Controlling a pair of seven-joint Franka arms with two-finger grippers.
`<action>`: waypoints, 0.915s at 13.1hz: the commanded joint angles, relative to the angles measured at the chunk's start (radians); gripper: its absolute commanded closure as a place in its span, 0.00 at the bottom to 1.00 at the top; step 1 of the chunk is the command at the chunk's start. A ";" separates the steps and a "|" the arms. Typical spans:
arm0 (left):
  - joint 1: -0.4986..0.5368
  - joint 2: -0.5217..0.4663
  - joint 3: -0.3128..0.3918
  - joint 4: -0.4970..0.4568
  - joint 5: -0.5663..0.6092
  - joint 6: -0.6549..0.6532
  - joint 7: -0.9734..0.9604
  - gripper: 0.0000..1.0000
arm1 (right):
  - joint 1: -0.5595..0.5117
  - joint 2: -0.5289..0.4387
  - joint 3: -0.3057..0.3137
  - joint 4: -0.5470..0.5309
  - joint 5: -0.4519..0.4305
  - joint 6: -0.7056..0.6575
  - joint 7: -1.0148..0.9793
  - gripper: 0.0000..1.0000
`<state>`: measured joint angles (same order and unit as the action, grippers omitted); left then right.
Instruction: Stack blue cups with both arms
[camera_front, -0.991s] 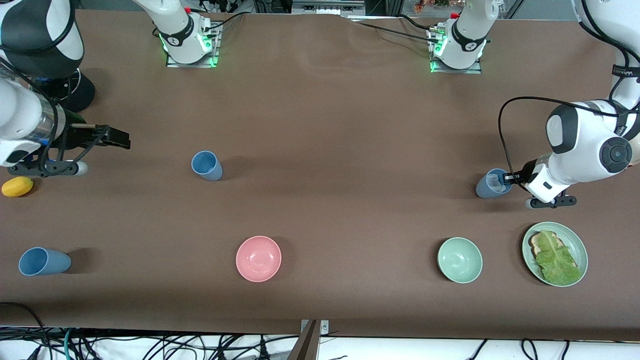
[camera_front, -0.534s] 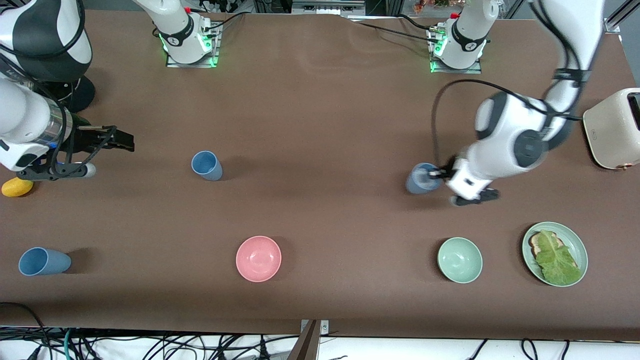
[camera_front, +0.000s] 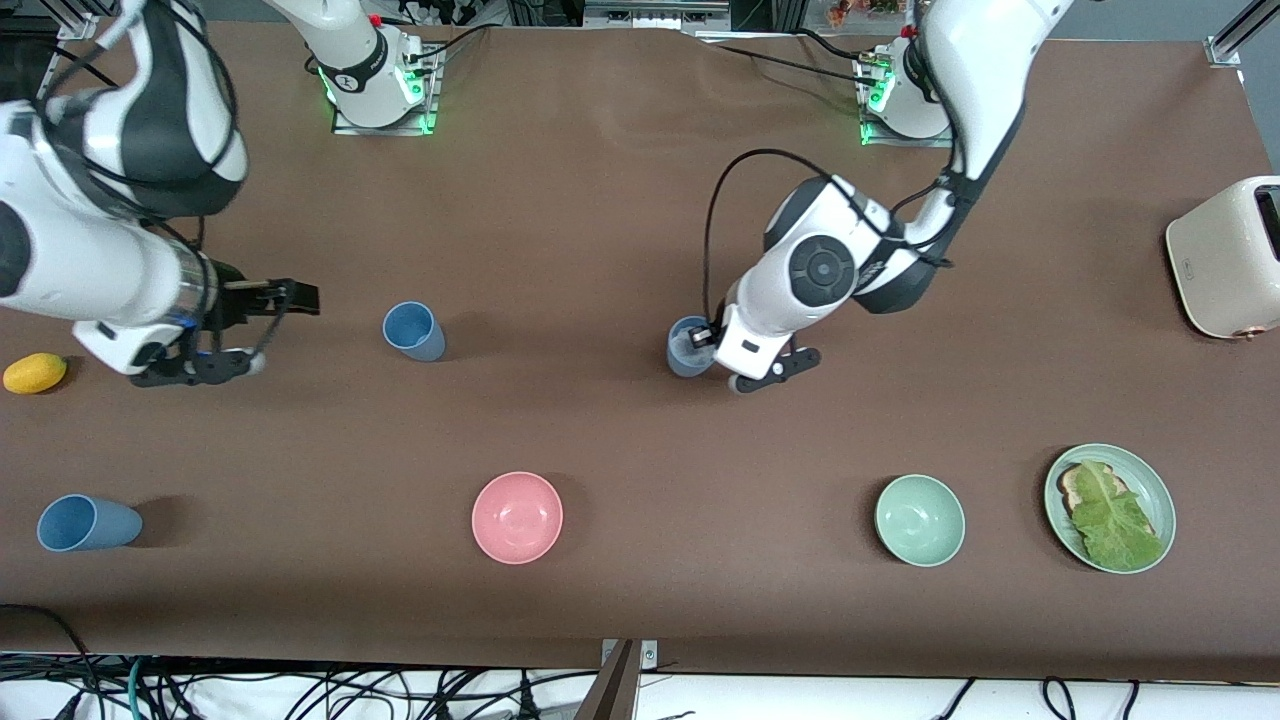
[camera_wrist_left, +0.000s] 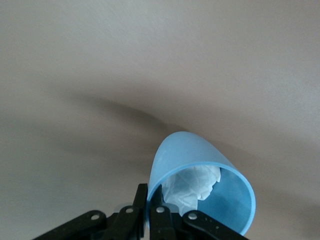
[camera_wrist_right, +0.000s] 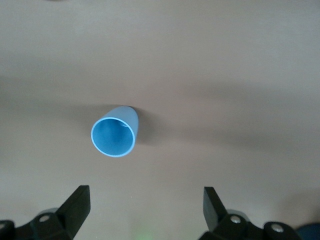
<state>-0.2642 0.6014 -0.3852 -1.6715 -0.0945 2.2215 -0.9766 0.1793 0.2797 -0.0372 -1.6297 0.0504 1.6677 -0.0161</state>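
My left gripper (camera_front: 703, 338) is shut on the rim of a blue cup (camera_front: 686, 347) and holds it low over the middle of the table. In the left wrist view the fingers (camera_wrist_left: 142, 200) pinch the wall of this cup (camera_wrist_left: 200, 160), which has crumpled white paper inside. A second blue cup (camera_front: 412, 330) stands toward the right arm's end. My right gripper (camera_front: 290, 297) is open and empty high above the table, still well short of that cup. The right wrist view shows that cup (camera_wrist_right: 114, 135) ahead of the open gripper (camera_wrist_right: 145, 205). A third blue cup (camera_front: 85, 523) sits near the front edge at the right arm's end.
A pink bowl (camera_front: 517, 517) and a pale green bowl (camera_front: 919, 520) sit near the front edge. A green plate (camera_front: 1150, 478) with toast and lettuce and a cream toaster (camera_front: 1225, 255) are at the left arm's end. A yellow lemon (camera_front: 35, 372) lies at the right arm's end.
My left arm has swung from its end of the table to the middle, carrying its blue cup. My right gripper has moved a little toward the second cup.
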 joint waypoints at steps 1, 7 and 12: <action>-0.036 0.047 0.015 0.067 -0.001 0.000 -0.045 1.00 | 0.003 -0.060 0.017 -0.172 0.028 0.133 -0.004 0.00; -0.024 0.060 0.023 0.108 0.047 -0.025 -0.037 0.00 | 0.005 -0.062 0.046 -0.479 0.028 0.536 0.041 0.00; 0.060 0.044 0.029 0.254 0.070 -0.291 0.060 0.00 | 0.006 -0.057 0.069 -0.536 0.026 0.586 0.111 0.02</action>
<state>-0.2558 0.6499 -0.3521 -1.4791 -0.0401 2.0334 -0.9880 0.1888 0.2616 0.0180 -2.1204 0.0647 2.2318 0.0696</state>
